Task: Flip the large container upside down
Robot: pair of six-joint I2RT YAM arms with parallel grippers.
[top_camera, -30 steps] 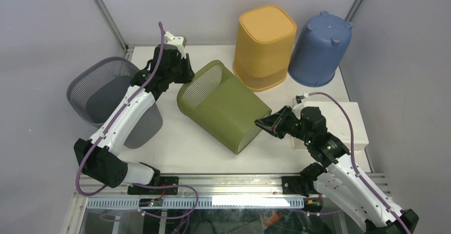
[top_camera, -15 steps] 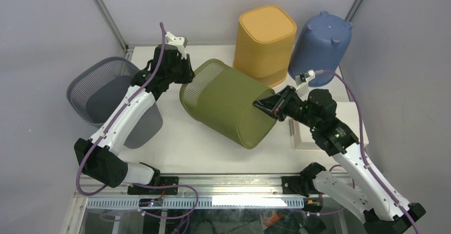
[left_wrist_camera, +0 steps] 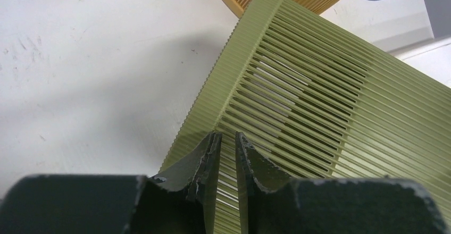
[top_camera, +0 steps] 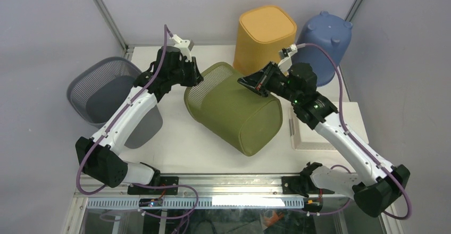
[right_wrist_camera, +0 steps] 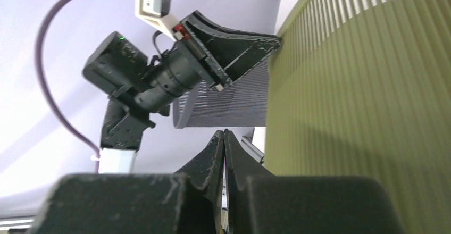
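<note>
The large olive-green ribbed container [top_camera: 234, 111] stands tilted in mid-table, its mouth toward the back left and its base toward the front right. My left gripper [top_camera: 194, 80] is nearly shut by its rim, holding nothing; in the left wrist view the jaws [left_wrist_camera: 227, 138] rest against the slatted wall [left_wrist_camera: 330, 101]. My right gripper [top_camera: 244, 82] is shut and empty, with its tip at the container's raised back side. In the right wrist view the closed gripper [right_wrist_camera: 224, 134] is just left of the green wall [right_wrist_camera: 361, 111].
A grey mesh basket [top_camera: 98, 90] lies at the left. An orange container [top_camera: 264, 40] and a blue one [top_camera: 322, 40] stand upside down at the back. A white box [top_camera: 324, 133] lies at the right, under my right arm.
My right gripper has risen from the container's front base to its upper back side. The container has tipped up with it, its base swinging up. The left gripper has stayed against the wall by the rim.
</note>
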